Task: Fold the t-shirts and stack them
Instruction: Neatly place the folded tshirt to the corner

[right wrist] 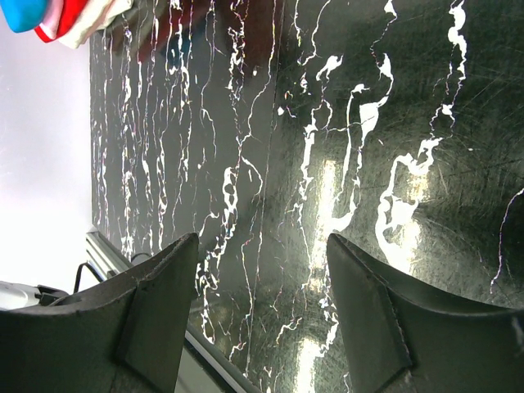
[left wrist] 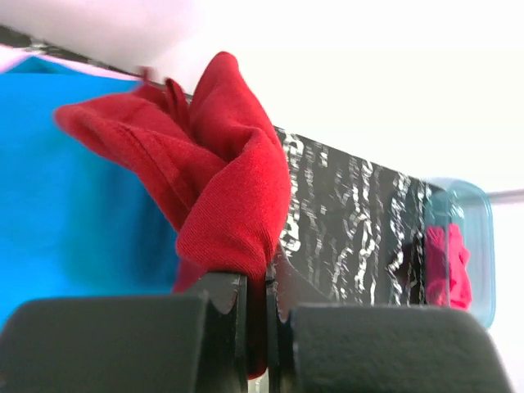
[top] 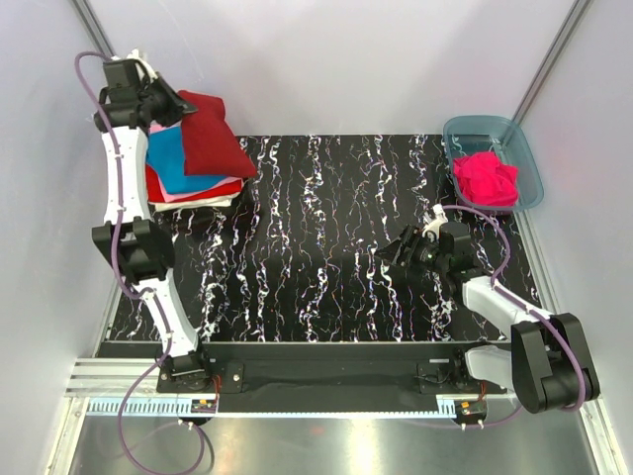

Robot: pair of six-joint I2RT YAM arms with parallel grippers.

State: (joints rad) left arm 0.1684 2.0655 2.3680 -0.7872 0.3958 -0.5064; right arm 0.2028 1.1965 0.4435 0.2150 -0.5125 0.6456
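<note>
Your left fingers (left wrist: 106,344) pinch the dark red shirt (left wrist: 229,188) — lay it flat on the stack (top: 180,163); right fingers (right wrist: 155,319) gape empty.

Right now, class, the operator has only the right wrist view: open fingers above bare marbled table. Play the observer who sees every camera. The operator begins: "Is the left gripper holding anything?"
Observer: Yes. The left gripper is shut on a fold of the dark red t-shirt.
Operator: Where is that shirt?
Observer: It hangs from the left gripper above the stack at the far left corner of the table, directly over a bright blue shirt.
Operator: Is anything left to fold?
Observer: A hot pink shirt lies crumpled in the tub at the far right corner.
</note>
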